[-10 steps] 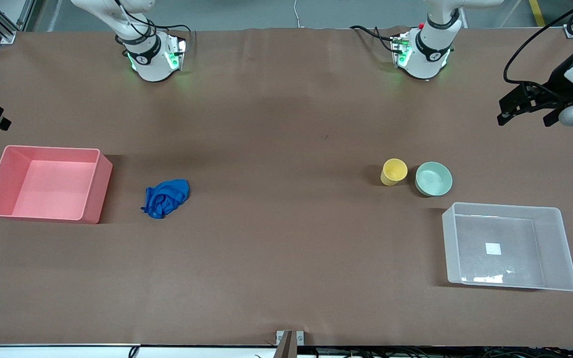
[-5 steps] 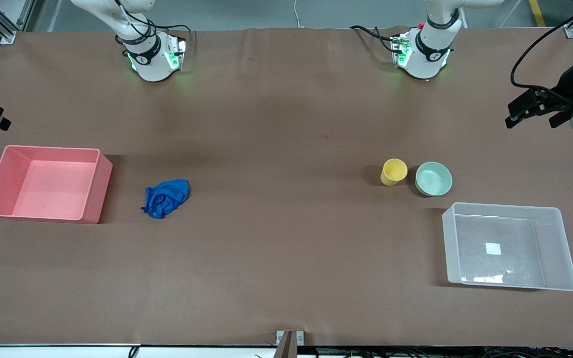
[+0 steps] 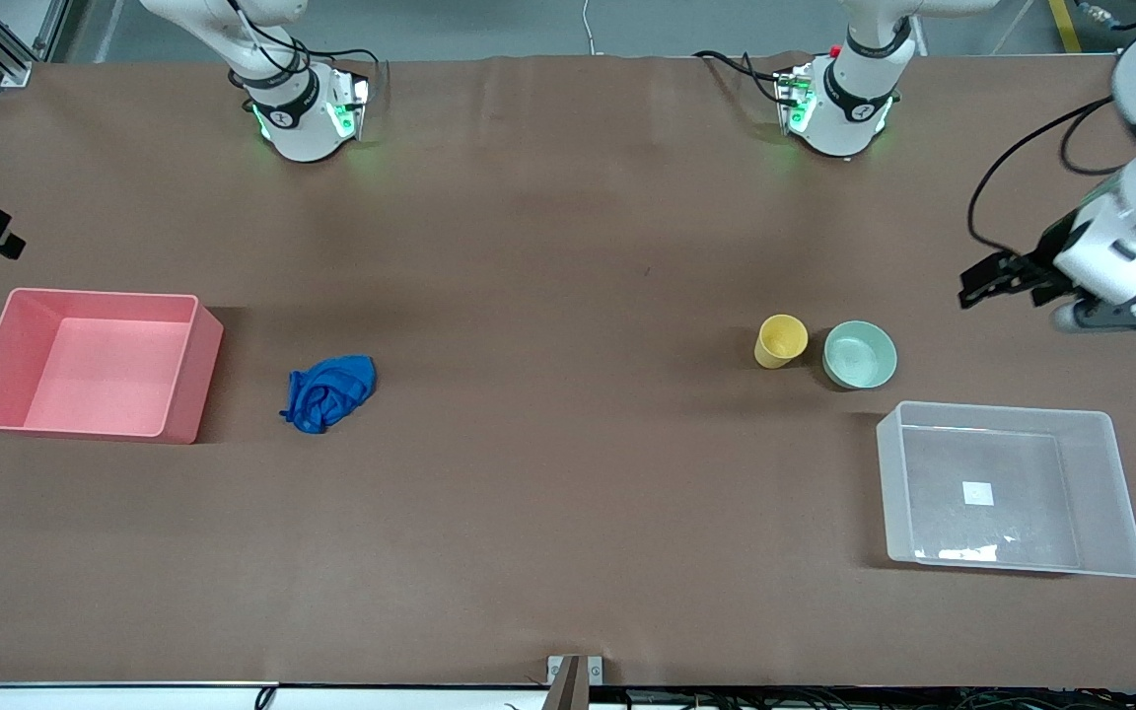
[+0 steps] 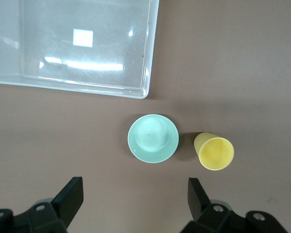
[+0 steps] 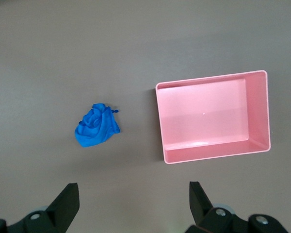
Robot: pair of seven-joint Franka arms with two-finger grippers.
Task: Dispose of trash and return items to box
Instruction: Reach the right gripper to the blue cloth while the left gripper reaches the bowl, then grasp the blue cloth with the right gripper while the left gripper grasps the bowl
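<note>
Step in hand: opening approach, by my read. Nothing is picked up yet and both bins look empty.
Left gripper (image 3: 982,286): up over the brown table (image 3: 568,247) at the left arm's end, fingers spread wide, holding nothing.
Right gripper (image 5: 133,201): only its edge shows at the front view's border, so its spot there is hard to pin. Its wrist view looks down from high, fingers wide apart and empty.
Yellow cup (image 3: 780,341): upright, just beside the mint-green bowl (image 3: 860,354), on the side toward the right arm's end.
Clear box (image 3: 1009,488): nearer the front camera than the bowl and cup, white label on its floor.
Blue cloth wad (image 3: 327,391): on the table beside the pink bin (image 3: 95,363), apart from it.
Gap, left: the left wrist view shows bowl and cup ahead of the fingertips, not between them.
Gap, right: wad and pink bin both lie well below the open fingers.
Next move: probably the left gripper must come over bowl or cup, then descend.
</note>
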